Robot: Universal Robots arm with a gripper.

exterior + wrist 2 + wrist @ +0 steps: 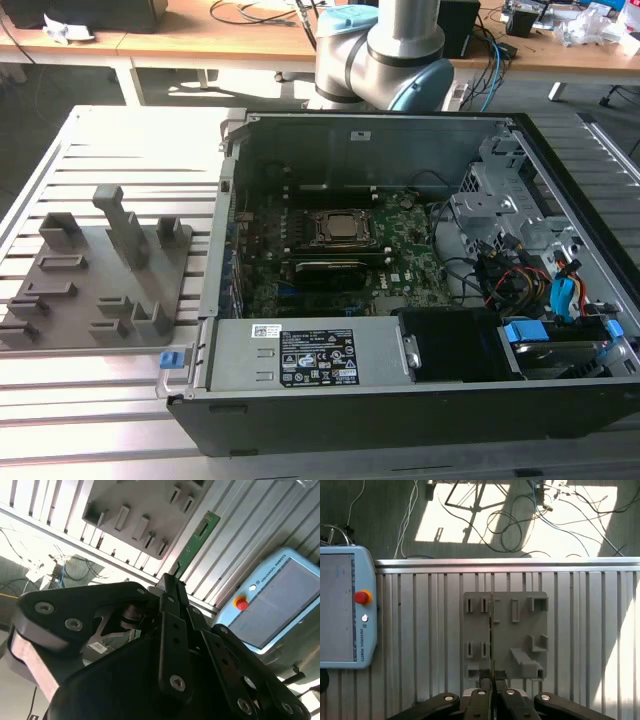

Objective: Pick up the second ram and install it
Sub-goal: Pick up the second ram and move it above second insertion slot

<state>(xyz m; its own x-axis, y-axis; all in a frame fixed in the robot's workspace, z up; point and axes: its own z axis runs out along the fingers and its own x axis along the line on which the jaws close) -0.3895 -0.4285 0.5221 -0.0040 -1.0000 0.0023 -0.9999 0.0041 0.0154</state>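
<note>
Your second ram (196, 537) is clamped near its middle between the closed fingertips of your gripper (170, 578), its green length sticking out on both sides of them. In the second wrist view it hangs in the air over the slatted counter (260, 515), clear of the grey holder block (135, 500). In the first wrist view the gripper (492, 679) points down over that holder, with the teach pendant (340, 615) lying well off to one side. In the exterior view, the open computer case (400, 390) sits just beside the holder, on the exterior view's right.
</note>
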